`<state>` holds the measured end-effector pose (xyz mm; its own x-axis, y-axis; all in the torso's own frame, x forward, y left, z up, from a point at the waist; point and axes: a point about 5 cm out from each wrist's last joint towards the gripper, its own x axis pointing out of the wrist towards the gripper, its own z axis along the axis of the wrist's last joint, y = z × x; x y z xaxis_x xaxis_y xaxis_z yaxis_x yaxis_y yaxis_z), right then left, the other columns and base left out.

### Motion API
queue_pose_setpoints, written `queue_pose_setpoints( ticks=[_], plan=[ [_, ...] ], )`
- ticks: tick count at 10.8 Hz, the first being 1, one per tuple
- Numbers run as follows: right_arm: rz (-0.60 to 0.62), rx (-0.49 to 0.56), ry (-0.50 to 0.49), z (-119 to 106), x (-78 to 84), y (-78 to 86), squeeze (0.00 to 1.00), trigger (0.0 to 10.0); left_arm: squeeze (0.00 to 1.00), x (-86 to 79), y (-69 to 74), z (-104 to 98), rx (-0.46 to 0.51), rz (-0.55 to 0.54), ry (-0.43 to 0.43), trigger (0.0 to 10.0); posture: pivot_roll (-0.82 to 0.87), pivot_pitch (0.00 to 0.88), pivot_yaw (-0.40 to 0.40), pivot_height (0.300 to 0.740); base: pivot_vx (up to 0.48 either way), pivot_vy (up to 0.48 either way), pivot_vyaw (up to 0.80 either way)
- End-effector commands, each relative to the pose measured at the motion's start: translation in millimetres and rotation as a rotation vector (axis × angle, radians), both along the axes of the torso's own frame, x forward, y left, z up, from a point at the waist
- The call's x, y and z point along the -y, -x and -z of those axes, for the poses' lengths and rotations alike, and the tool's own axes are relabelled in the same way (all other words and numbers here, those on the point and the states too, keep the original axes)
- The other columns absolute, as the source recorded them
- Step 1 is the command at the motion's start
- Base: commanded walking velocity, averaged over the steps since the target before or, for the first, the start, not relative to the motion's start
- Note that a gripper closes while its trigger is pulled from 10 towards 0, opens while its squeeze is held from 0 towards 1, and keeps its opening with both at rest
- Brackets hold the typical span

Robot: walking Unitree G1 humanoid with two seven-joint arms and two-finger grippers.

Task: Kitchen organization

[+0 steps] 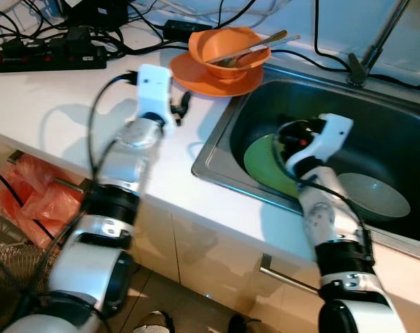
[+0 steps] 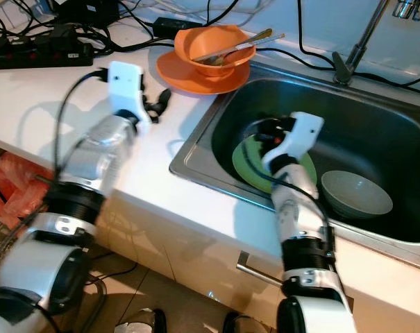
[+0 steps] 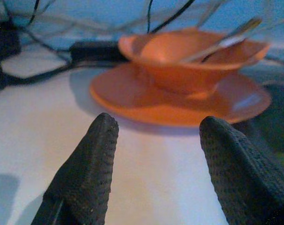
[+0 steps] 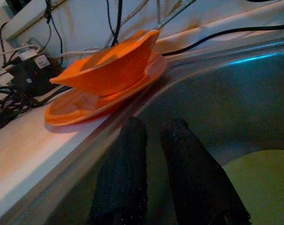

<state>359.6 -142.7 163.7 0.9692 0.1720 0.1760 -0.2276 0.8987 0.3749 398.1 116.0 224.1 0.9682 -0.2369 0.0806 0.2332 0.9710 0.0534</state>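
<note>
Toward the upper centre of the frame, on the white desk (image 1: pixel 50 97) beside the steel sink (image 1: pixel 216 149), an orange bowl (image 1: pixel 227 52) holding utensils (image 1: pixel 255 47) is stacked on an orange plate (image 1: pixel 196 78), presumably awaiting sorting. The left gripper (image 3: pixel 156 140) is held spread just short of the plate, as if lined up for a grasp. The right gripper (image 4: pixel 153 145) is lowered into the sink, pressed nearly together and holding nothing, above a round green plate (image 1: pixel 262 166); a pale bowl (image 1: pixel 373 194) lies beside it.
</note>
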Motion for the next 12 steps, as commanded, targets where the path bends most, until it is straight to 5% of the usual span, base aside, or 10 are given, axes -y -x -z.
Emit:
queue_pose_setpoints(
  ticks=[1,7,12],
  plan=[
    [-0.002,-0.061,-0.007,15,-0.7,2.0,0.00,10.0,0.00,0.1,-0.8,1,0.016,0.003,0.004,10.0,0.05,0.113,0.003,0.740,0.000,0.000,0.00],
    [0.034,-0.026,0.003,2,11.9,-5.3,0.00,10.0,0.00,-12.8,6.0,3,0.134,-0.058,0.076,10.0,0.04,0.121,-0.008,0.740,0.000,0.000,0.00],
    [0.026,-0.033,0.022,4,12.3,-5.1,0.00,10.0,0.00,-13.4,9.2,1,0.154,-0.063,0.089,10.0,0.04,0.126,-0.016,0.740,0.000,0.000,-0.78]
  ],
)
